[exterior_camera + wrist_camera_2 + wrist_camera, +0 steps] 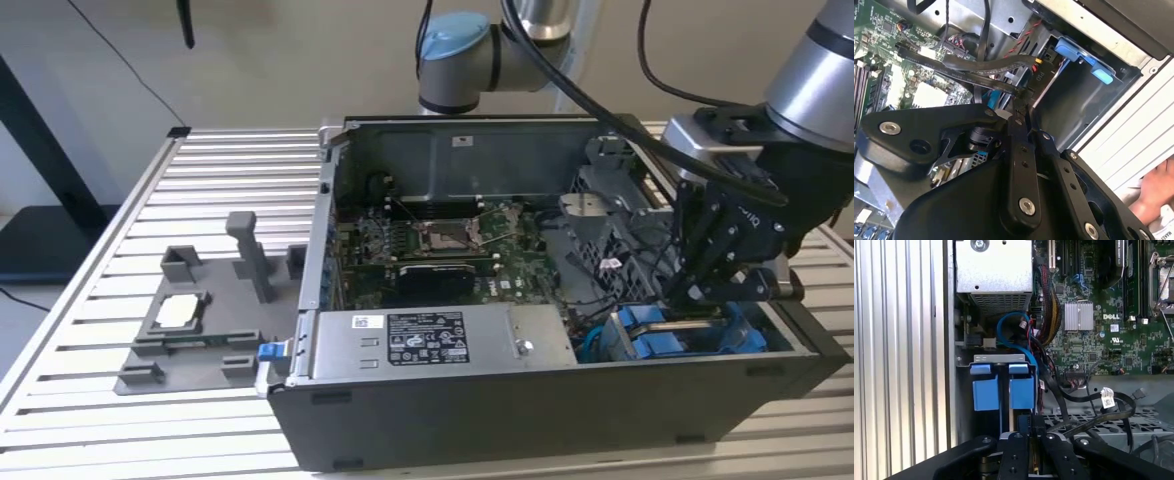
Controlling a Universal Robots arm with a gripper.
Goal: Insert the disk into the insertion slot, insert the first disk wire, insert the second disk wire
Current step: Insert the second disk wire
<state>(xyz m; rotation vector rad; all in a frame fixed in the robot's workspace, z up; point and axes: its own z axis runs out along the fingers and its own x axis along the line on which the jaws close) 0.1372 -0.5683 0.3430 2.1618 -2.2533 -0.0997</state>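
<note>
The disk [1021, 390] sits down in the insertion slot [999, 359] of the grey drive cage; its blue frame [643, 335] shows as two blue blocks with a dark gap between them. My gripper [701, 300] hangs inside the open computer case, right over that gap. In both wrist views the gripper [1023, 107] [1029, 432] is shut on the black plug of a disk wire [1036, 422]. The wire's flat black cable [979, 67] trails back toward the board. A second black wire with a white tag [1106, 399] lies loose on the perforated cage beside it.
A silver power-supply box [427, 340] lies along the case's front wall, with the motherboard [441, 250] behind it. A blue cable [1009, 320] loops between box and cage. A grey fixture [200, 320] stands on the slatted table at the exterior view's left. A person's hand [1156, 187] rests outside the case.
</note>
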